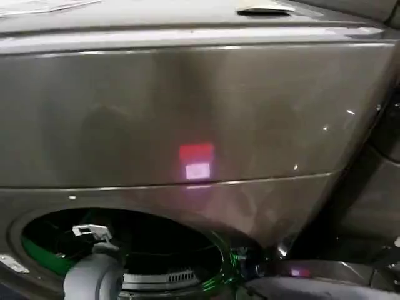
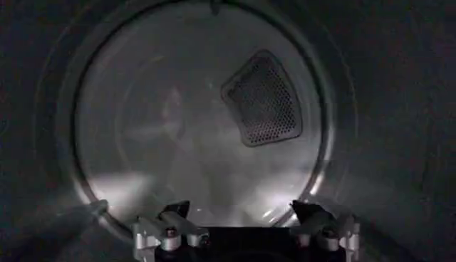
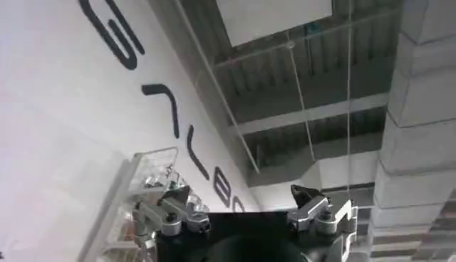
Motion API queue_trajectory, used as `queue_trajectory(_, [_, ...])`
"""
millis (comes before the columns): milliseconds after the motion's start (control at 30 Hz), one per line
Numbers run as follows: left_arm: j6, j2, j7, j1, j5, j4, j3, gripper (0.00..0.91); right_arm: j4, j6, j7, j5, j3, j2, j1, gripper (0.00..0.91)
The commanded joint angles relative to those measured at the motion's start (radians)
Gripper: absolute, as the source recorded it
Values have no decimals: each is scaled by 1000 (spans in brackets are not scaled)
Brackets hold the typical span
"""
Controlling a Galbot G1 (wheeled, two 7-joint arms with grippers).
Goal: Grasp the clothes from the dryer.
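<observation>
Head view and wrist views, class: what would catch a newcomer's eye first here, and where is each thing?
The dryer spreads across the head view, a small red light glowing on its front above the round porthole. The left gripper sits open inside the metal drum, facing a perforated vent on the back wall. The right gripper, also open, points up toward a ceiling.

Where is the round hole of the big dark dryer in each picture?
Head view: the dark grey-bronze dryer's round porthole sits at the bottom left, with the grey left arm reaching in.
Left wrist view: the camera is inside it, facing the metal drum's back wall beyond the open left hand.
Right wrist view: the open right hand faces a ceiling instead.
Shared landmark: the left arm, whose hand is in the drum.
</observation>
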State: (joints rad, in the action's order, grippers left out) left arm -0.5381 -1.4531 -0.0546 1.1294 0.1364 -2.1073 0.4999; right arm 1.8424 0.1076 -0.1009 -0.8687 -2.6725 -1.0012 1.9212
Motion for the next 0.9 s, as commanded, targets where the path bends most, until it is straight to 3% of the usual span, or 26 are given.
queue_trajectory(33, [25, 10, 2, -293, 13, 351, -26, 907, -1, 0, 0, 4, -5, 3, 6, 907])
queue_trajectory(200, [41, 5, -8, -463, -19, 593, -78, 907, -4, 1, -2, 3, -10, 6, 8, 907])
queue_trajectory(467, [42, 45, -266, -722, -198, 928, -157, 907, -24, -3, -7, 1, -17, 12, 9, 907])
queue_trajectory(733, [217, 82, -596, -936, -565, 1289, -318, 907, -26, -5, -12, 1, -11, 15, -1, 907])
queue_trajectory(900, [463, 64, -695, -1047, -718, 1547, -391, 907, -26, -7, -13, 1, -12, 14, 2, 907])
